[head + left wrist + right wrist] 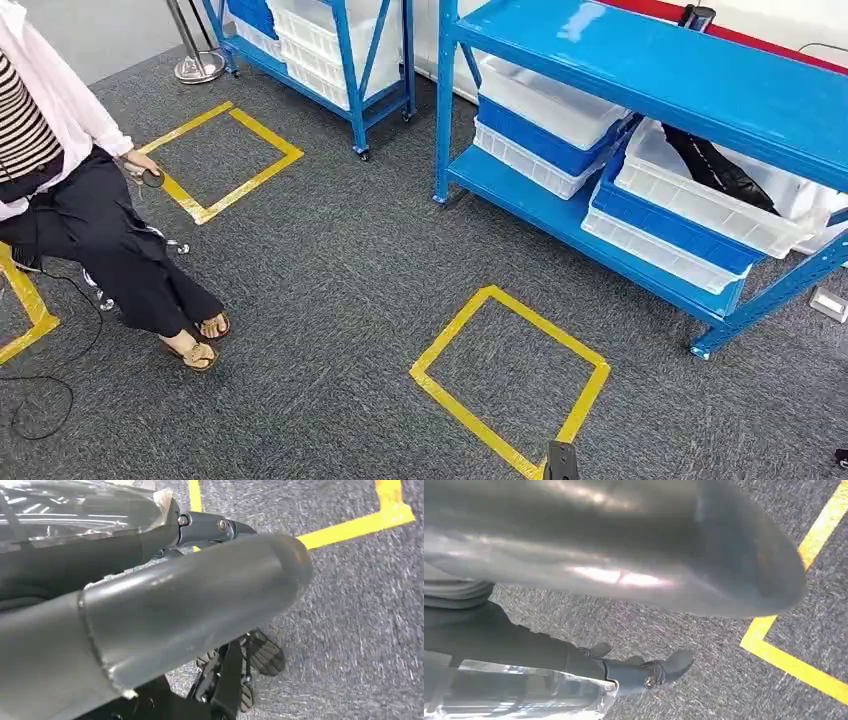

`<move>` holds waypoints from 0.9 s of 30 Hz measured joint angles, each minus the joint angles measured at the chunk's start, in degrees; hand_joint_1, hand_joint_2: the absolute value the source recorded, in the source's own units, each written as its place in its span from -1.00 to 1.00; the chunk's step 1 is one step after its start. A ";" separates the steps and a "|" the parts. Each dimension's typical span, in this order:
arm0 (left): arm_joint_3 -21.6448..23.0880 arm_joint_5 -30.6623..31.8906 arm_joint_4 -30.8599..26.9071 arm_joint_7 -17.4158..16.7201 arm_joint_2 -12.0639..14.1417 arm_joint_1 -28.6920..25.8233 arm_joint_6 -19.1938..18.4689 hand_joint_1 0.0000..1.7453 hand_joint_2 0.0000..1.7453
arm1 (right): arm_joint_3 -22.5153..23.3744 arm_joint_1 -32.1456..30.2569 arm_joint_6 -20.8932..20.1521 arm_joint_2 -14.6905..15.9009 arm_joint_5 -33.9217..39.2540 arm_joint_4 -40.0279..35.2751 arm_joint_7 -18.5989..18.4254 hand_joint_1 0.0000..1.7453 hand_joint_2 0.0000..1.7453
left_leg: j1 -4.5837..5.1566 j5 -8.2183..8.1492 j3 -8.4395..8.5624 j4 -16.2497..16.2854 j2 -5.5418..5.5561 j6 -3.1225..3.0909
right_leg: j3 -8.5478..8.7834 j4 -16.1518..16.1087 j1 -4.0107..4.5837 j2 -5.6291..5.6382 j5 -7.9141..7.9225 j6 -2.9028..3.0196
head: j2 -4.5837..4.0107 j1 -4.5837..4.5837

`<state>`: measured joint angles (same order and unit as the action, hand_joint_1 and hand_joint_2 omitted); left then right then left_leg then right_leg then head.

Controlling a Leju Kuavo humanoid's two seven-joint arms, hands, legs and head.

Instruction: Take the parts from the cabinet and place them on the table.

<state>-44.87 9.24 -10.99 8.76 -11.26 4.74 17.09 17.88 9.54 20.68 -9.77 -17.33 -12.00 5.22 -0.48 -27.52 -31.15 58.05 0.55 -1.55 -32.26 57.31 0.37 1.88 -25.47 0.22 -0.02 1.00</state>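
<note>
Head view, left to right: a seated person (pixel 90 190) at the carpet's left edge, a taped yellow square (pixel 510 380) on the floor, then the blue cabinet (pixel 640 70). A long black part (pixel 715 165) lies in a white bin (pixel 700 200) on its lower shelf, its long axis running diagonally. My left hand (pixel 200 605) and right hand (pixel 634 550) hang over carpet; both are open.

Grey left hand (pixel 200 610); thick thumb
</note>
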 joint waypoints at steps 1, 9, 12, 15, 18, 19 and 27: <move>0.05 0.20 0.00 0.07 -0.18 0.05 -0.02 -1.00 -1.00 | 0.00 -0.02 0.13 0.13 0.13 0.00 0.02 -1.00 -1.00 | -0.06 0.37 0.04 -0.37 -0.16 1.10 | -0.37 0.29 0.15 -0.01 -0.46 0.32 | 0.00 0.07; 1.42 2.23 0.00 0.18 -0.17 -0.13 -0.63 -1.00 -1.00 | 0.31 -0.45 0.83 0.53 1.03 0.00 0.79 -1.00 -1.00 | 0.91 0.51 -0.34 -0.30 -0.16 0.30 | -0.57 -0.01 -0.38 -0.05 0.16 -0.56 | 0.00 -0.04; 1.55 2.25 0.00 0.20 -0.18 -0.13 -0.63 -1.00 -1.00 | 0.33 -0.66 0.85 0.61 1.03 0.00 0.83 -1.00 -1.00 | 0.99 0.46 -0.34 -0.28 -0.21 0.14 | -0.58 -0.03 -0.50 -0.05 0.16 -0.57 | 0.00 -0.02; 1.60 2.28 0.00 0.22 -0.18 -0.14 -0.66 -1.00 -1.00 | 0.33 -0.69 0.88 0.64 1.03 0.00 0.85 -1.00 -1.00 | 0.99 0.46 -0.34 -0.27 -0.21 0.13 | -0.60 -0.05 -0.57 -0.05 0.17 -0.57 | 0.00 -0.02; 1.62 2.45 0.00 0.35 -0.17 -0.14 -0.89 -1.00 -1.00 | 0.39 -0.73 1.07 0.66 1.18 0.00 0.98 -1.00 -1.00 | 0.98 0.46 -0.34 -0.27 -0.21 0.13 | -0.61 -0.05 -0.60 -0.05 0.17 -0.57 | 0.00 -0.02; 1.64 2.60 0.00 0.42 -0.17 -0.14 -1.01 -1.00 -1.00 | 0.44 -0.74 1.07 0.66 1.20 0.00 1.12 -1.00 -1.00 | 0.97 0.46 -0.35 -0.27 -0.21 0.13 | -0.61 -0.05 -0.59 -0.05 0.17 -0.57 | 0.00 -0.02; 2.47 3.52 0.00 3.48 -0.17 -0.17 0.52 -1.00 -1.00 | 1.40 -1.18 0.57 0.74 1.68 0.00 3.41 -1.00 -1.00 | 0.69 0.47 -0.44 -0.28 -0.24 0.15 | -0.59 -0.03 -0.51 -0.04 0.17 -0.56 | 0.00 -0.02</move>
<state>-42.40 12.76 -10.99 12.24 -11.43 4.57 17.62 19.28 8.36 21.24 -9.03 -15.65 -12.00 8.63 0.21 -27.06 -31.59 57.77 0.31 -1.41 -32.86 57.28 -0.14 1.83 -25.30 -0.33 -0.02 0.98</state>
